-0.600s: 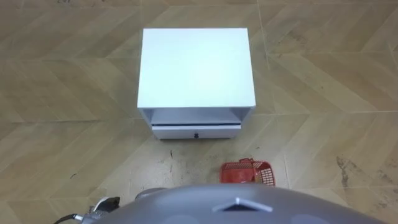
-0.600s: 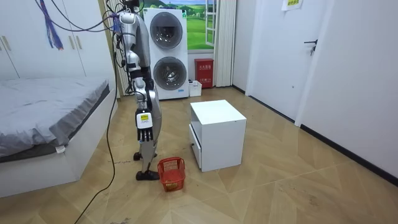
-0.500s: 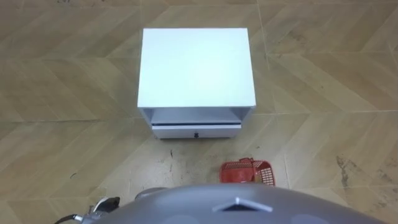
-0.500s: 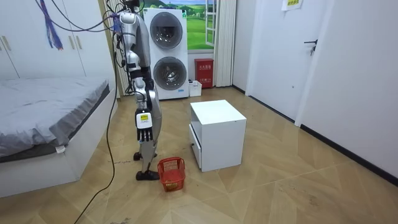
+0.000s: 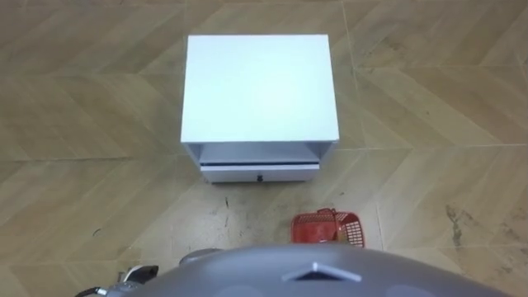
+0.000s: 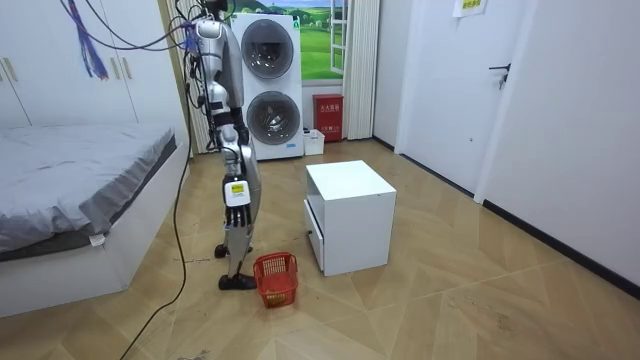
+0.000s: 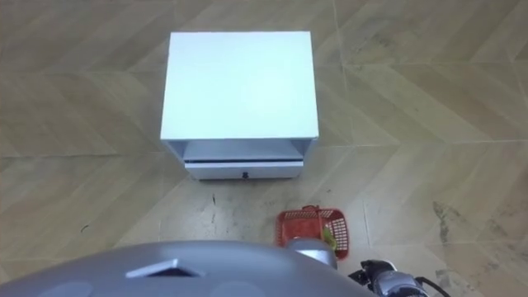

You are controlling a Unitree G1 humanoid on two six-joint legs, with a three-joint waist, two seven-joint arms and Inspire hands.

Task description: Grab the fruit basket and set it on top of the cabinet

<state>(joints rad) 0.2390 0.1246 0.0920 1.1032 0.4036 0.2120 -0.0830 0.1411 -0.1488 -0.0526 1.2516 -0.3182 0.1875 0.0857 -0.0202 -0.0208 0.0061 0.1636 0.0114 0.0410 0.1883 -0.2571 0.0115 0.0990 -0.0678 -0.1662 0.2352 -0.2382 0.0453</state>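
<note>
Near its feet on the right, the fruit basket [image 5: 327,229] is sitting untouched while the right hand [image 6: 234,195] is hanging wide and empty, probably needing a deep bend.

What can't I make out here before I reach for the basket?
Fruit basket: near side hidden behind the robot's chest in both eye views.
Greenish item inside it: too small in the right eye view to name.
Right hand: too small in the room view to read.
Left hand: cut off by the left eye view's bottom edge.
</note>
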